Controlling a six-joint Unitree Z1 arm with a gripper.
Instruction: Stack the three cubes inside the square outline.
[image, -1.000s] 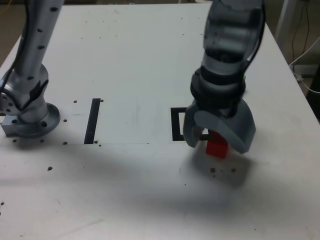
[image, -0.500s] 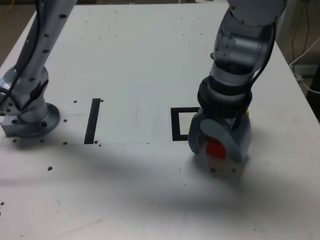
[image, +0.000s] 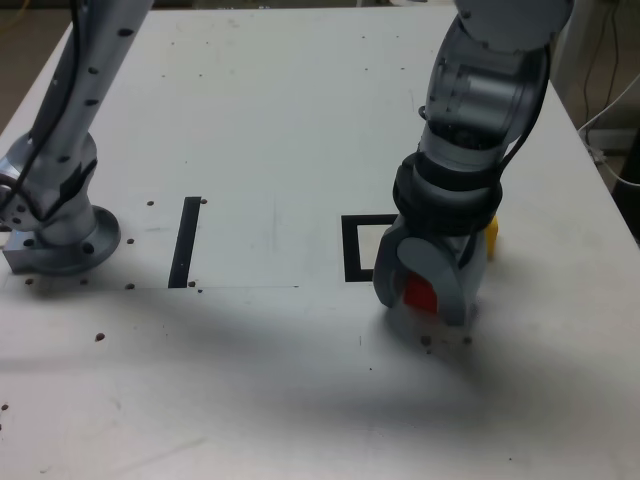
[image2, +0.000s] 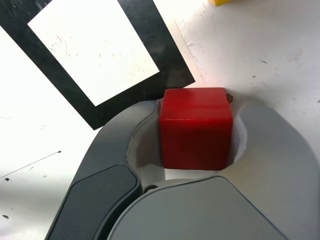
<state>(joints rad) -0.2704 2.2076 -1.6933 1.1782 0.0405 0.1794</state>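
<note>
My gripper (image: 425, 292) (image2: 196, 131) stands low on the white table, shut on the red cube (image: 420, 291) (image2: 196, 131), with a grey finger pressed against each side of it. The cube sits just outside the square outline (image: 352, 248) (image2: 165, 65), off its corner toward the exterior view's right and front. The outline's white centre is bare. The yellow cube (image: 490, 236) (image2: 221, 2) peeks out behind the gripper on the exterior view's right; only a sliver of it shows. The green cube is out of view.
A straight black tape strip (image: 186, 240) lies to the exterior view's left of the outline. The arm's base (image: 60, 240) is bolted at the table's left edge. Small dark specks (image: 440, 341) dot the table in front of the gripper. Cables hang beyond the right edge.
The gripper has come down around the red cube and its jaws have closed from wide open to tight against the cube's sides. The yellow cube has come into sight behind it.
</note>
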